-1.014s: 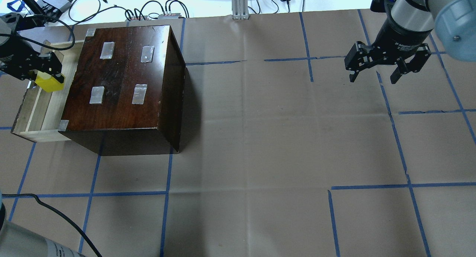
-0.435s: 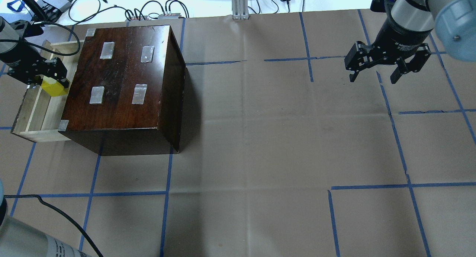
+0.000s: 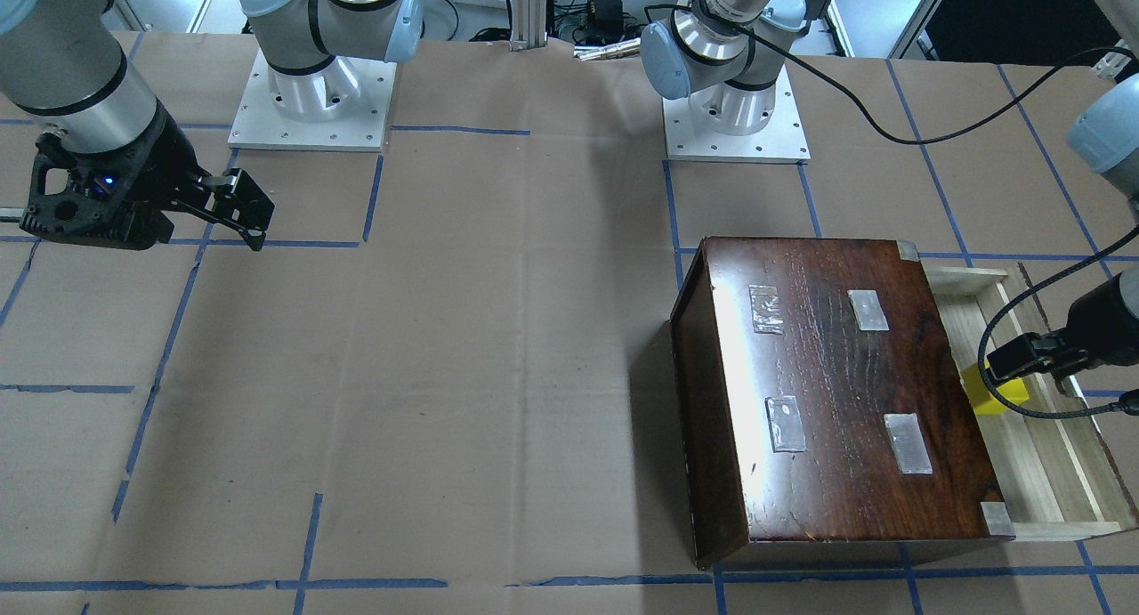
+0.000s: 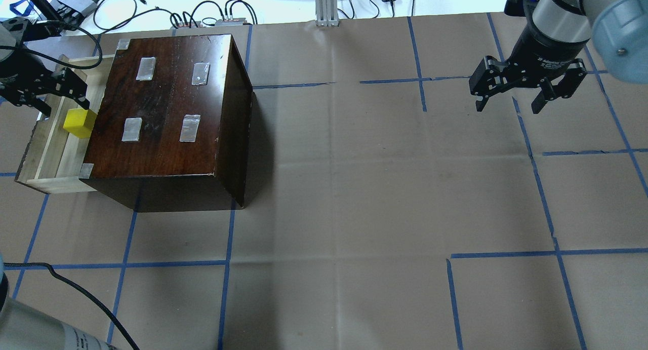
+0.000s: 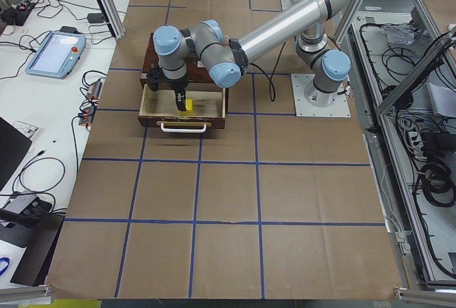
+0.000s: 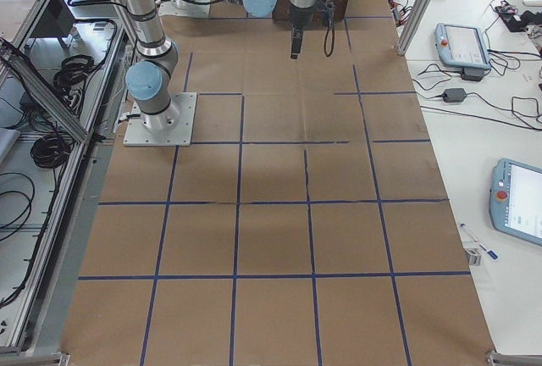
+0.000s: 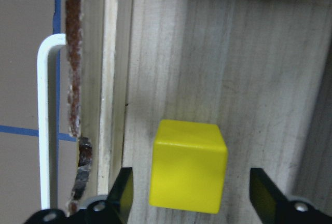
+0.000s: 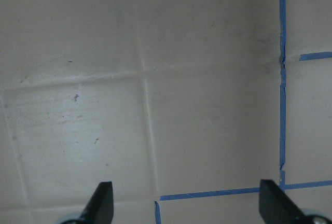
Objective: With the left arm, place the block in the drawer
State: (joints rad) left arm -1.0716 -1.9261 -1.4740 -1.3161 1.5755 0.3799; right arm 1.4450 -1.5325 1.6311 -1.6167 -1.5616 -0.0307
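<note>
Left gripper (image 7: 192, 195), jaws spread wide either side of the block (image 4: 80, 123), which sits free on the drawer (image 7: 259, 68) floor; judged light, rigid and smooth, best gripped across two opposite flat faces.

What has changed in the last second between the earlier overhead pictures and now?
The left hand opened and let the block go. The block now rests on the drawer floor, clear of the hand on both sides. The right hand, open, and the dark box stayed put.
</note>
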